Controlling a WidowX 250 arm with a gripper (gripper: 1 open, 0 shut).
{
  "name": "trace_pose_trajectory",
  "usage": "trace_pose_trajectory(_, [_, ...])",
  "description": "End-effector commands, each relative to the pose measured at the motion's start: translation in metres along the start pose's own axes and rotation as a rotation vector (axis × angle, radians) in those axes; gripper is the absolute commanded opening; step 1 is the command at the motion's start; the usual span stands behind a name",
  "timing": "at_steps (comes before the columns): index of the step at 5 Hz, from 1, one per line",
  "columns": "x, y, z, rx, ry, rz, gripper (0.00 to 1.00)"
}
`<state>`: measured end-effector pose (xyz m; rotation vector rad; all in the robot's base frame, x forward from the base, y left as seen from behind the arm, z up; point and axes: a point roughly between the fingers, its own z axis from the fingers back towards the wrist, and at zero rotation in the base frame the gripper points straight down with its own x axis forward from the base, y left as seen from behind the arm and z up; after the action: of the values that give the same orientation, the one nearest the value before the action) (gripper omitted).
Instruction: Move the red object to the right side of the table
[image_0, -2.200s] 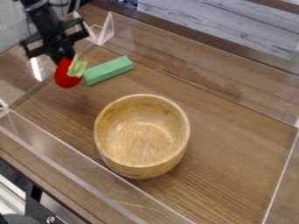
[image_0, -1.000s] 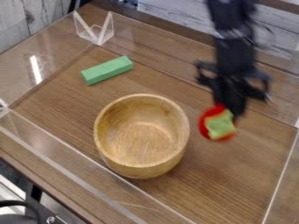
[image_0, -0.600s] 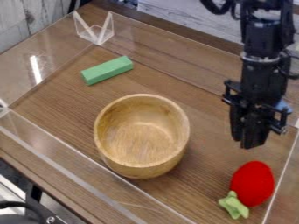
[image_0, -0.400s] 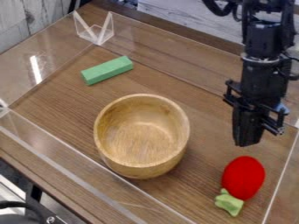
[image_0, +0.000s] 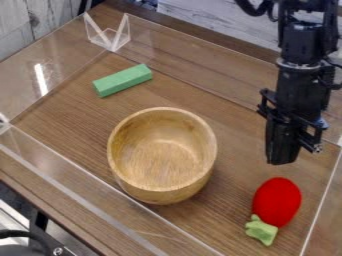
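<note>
"Red toy (image_0: 278, 201) has travelled from the far left, up by the green block (image_0: 124, 81), all the way across to the near right. Did the arm (image_0: 290, 60) come over too?"

"It did. It reached in at the far left corner before, and now it comes down from the far right edge, over the right side of the tabletop (image_0: 241, 215)."

"And the jaws (image_0: 277, 156), are they holding anything?"

"Nothing. They're shut, with a strip of bare wood showing in the view between their tips and the toy. I can't tell how high they hang."

"So the toy is where it was wanted?"

"Yes, it's on the right side, toward the near corner, with its light-green leafy piece (image_0: 262, 231) pointing toward the near edge."

"What about the rest?"

"The round wooden bowl (image_0: 163, 160) hasn't budged. It sits to the left of the toy, well apart from it, and I see only bare wood inside. The green block lies flat beyond the bowl, to the left. Some dark cables (image_0: 30, 240) show in the near left corner, outside the tabletop."
</note>
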<state>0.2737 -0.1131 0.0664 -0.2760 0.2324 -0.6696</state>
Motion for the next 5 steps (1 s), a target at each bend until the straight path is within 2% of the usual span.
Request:
trace_pose_trajectory(1, [-0.001,-0.001,0.006,0.015,-0.031,-0.026,0.00])
trace_pose_trajectory(3, [0.003,-0.017,-0.020,0.018,-0.027,-0.037,0.00])
trace_pose_trajectory(4, [0.006,-0.002,-0.021,0.035,-0.010,-0.082,0.00])
trace_pose_trajectory(5, [0.009,0.010,-0.023,0.046,0.005,-0.122,1.00])
